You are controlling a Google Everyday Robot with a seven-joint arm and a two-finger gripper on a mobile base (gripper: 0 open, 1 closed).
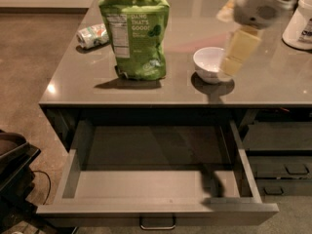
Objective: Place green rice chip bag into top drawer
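Standing upright on the counter (273, 82) near a crushed can (91, 35), the green chip bag (138, 35) is not yet grasped, the hand (233, 62) hovers over the white bowl (207, 65), its grip fully open, and the top drawer (146, 186) is open.
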